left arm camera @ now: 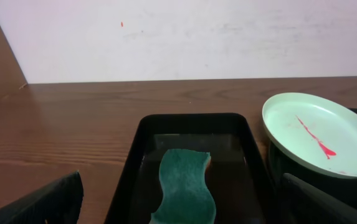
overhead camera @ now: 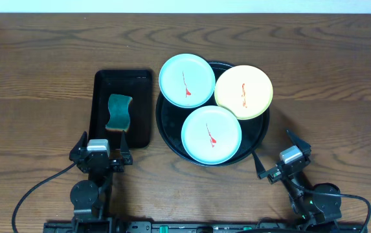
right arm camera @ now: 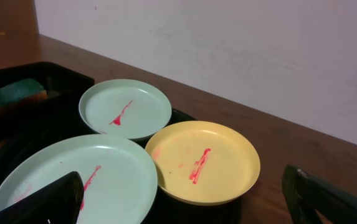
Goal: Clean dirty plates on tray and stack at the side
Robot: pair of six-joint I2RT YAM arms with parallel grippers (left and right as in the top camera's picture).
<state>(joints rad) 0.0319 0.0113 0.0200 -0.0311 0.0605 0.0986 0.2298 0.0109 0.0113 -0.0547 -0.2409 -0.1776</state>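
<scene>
Black and glossy, the round tray [overhead camera: 170,126] sits right of centre on the wooden desk [overhead camera: 43,65] and carries all three plates. The far blue plate [overhead camera: 186,80] lies at the tray's far left, overhanging the rim. The yellow plate [overhead camera: 243,91] lies at the far right, also reaching past the rim. The near blue plate [overhead camera: 211,134] fills the near middle of the tray. The three rims crowd together, touching or slightly overlapping where they meet. Each plate has a red streak across its middle.

Just left of the round tray, and close beside it, is a smaller rectangular tray [overhead camera: 101,97], also black. It holds one green wavy-edged sponge [overhead camera: 119,112], lying flat toward the near end.

The left end effector [overhead camera: 103,141] hangs at the near end of the rectangular tray, spread wide with nothing between its fingers [left arm camera: 47,202]; its wrist view looks along the sponge. The right end effector [overhead camera: 270,142] sits off the near right edge of the round tray, likewise spread wide and holding nothing, its fingers [right arm camera: 334,199] framing the near blue and yellow plates.
</scene>
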